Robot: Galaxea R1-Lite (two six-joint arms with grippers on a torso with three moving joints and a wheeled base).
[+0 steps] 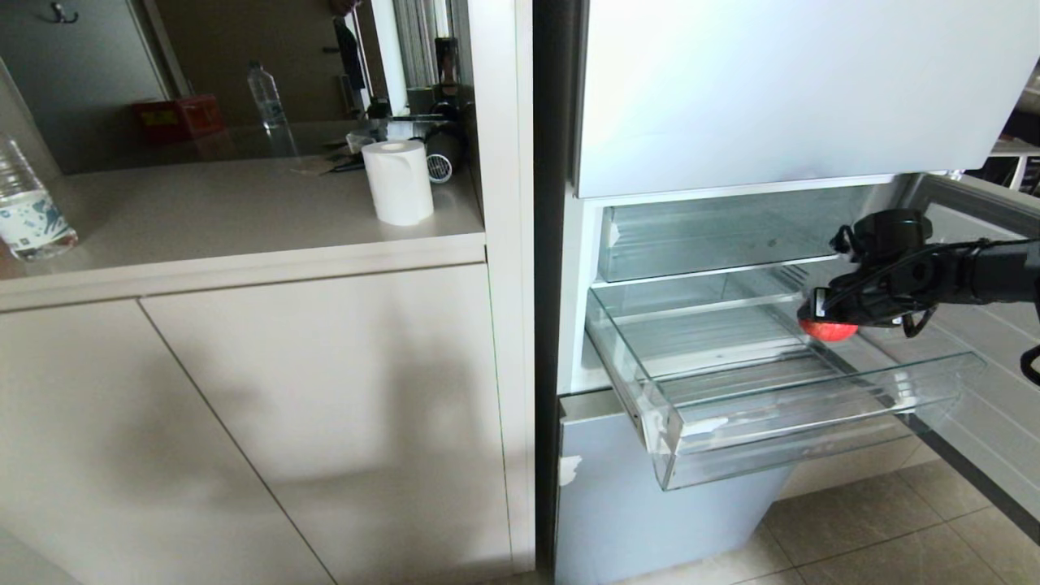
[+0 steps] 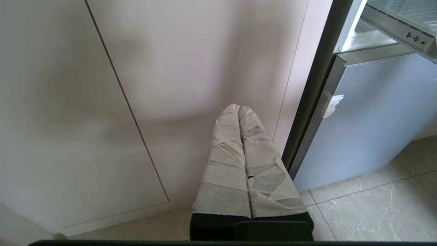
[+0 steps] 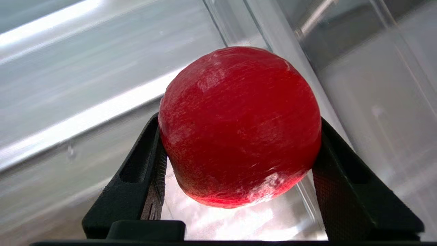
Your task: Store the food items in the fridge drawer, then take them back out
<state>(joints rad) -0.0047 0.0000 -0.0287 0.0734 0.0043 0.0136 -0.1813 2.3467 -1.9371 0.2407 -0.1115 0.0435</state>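
The fridge drawer [image 1: 812, 431] is a clear, shallow bin pulled out of the open fridge. A glossy red apple [image 1: 827, 330] is at its right rear part, near the right wall. My right gripper [image 1: 821, 313] reaches in from the right and is shut on the apple. In the right wrist view both black fingers [image 3: 136, 171] press the sides of the apple [image 3: 239, 126], with the drawer's bright clear floor [image 3: 239, 222] beneath it. My left gripper [image 2: 239, 109], its fingers wrapped in pale tape, hangs shut in front of the cabinet door, well above the floor.
An upper clear bin [image 1: 715, 236] sits inside the fridge above the drawer. The open fridge door [image 1: 991, 406] stands at the right. A white counter [image 1: 244, 211] at the left holds a paper roll [image 1: 398, 183] and a water bottle [image 1: 28, 215]. Tiled floor lies below.
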